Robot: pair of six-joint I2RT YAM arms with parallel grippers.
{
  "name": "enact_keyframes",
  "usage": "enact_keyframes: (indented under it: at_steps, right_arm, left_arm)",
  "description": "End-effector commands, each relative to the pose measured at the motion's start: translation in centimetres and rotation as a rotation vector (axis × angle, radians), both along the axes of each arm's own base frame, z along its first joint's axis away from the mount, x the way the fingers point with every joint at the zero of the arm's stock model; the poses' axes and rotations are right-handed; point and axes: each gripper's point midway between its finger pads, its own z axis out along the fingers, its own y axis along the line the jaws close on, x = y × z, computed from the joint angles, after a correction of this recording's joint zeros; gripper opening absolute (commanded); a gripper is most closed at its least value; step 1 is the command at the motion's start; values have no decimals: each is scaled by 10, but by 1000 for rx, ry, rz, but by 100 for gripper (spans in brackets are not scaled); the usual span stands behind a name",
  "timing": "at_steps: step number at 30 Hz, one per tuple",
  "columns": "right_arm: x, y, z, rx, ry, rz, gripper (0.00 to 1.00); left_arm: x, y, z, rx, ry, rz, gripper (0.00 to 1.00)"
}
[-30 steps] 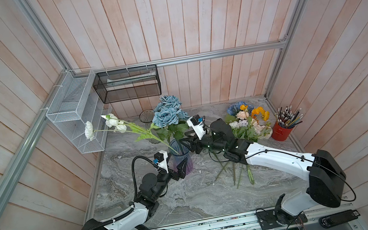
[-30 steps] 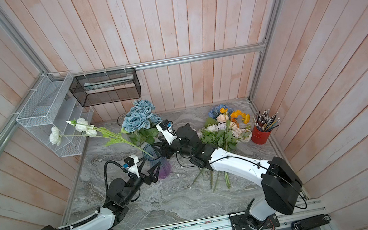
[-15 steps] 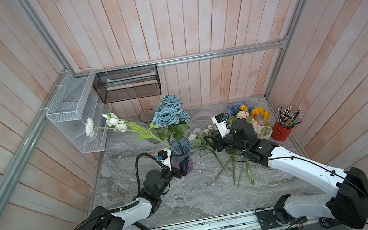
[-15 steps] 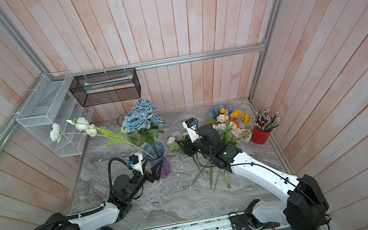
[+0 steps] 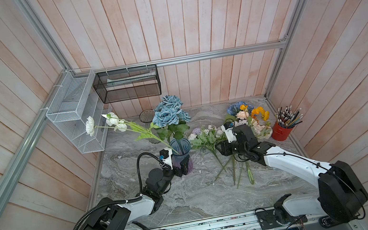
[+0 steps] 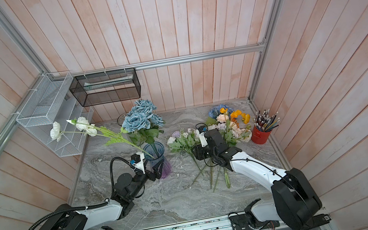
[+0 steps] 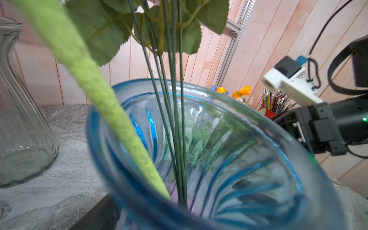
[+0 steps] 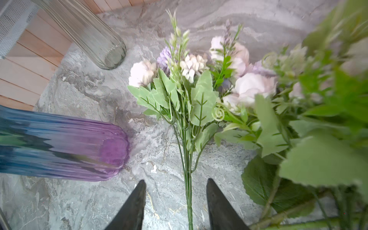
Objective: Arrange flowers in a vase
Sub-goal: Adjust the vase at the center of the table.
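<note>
Swung back from the mouth of the blue vase [image 5: 181,149] over the last second, and now hangs low over the lilac bunch [image 8: 185,95] with the right claw [image 8: 175,181]. Finds that bunch flat on the desk [image 5: 191,202], between the vase and the pile of peach and orange blooms [image 5: 244,114], heads toward the back wall, stem running toward the front edge. Straddles the stem with jaws apart, one finger either side, touching it with neither as far as can be seen. Closes across the long axis from here, so probably needs only a short drop and a squeeze. Falls to the right arm, plainly the nearer.

Watch the pile's broad leaves and loose stems, close on one side: could be caught in the closing. Keep clear too of the vase just beside on the other, already carrying dusty-blue roses [image 5: 168,116] and a white spray [image 5: 113,120].

Meets the vase's upper body with the left claw [image 5: 183,167], jaws spread wide; clamped on the glass or merely around it, cannot tell. Further off: a clear glass vase [image 5: 146,116], a red cup of pencils [image 5: 280,131].
</note>
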Motion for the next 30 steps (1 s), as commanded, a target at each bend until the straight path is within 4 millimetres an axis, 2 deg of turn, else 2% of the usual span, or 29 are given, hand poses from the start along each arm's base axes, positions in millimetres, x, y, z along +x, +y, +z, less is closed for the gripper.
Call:
enact_keyframes:
  at_steps: [1,4,8,15,24,30]
  right_arm:
    - [1,13,-9,0,60,42,48]
    - [0,19,-30,-17,136,48,47]
    - [9,17,-49,-66,193,10,44]
    - [22,20,-65,-90,213,-23,42]
    - [14,24,-85,-91,255,-17,39]
    - [14,23,-90,-94,256,-22,36]
  left_arm:
    - [5,-2,18,-18,-71,13,93]
    - [6,-2,15,-8,-67,18,93]
    - [8,-2,10,10,-61,24,93]
    - [12,-4,5,19,-39,36,92]
    - [17,-6,-1,24,-38,49,91]
    - [20,-8,-1,32,-43,51,84]
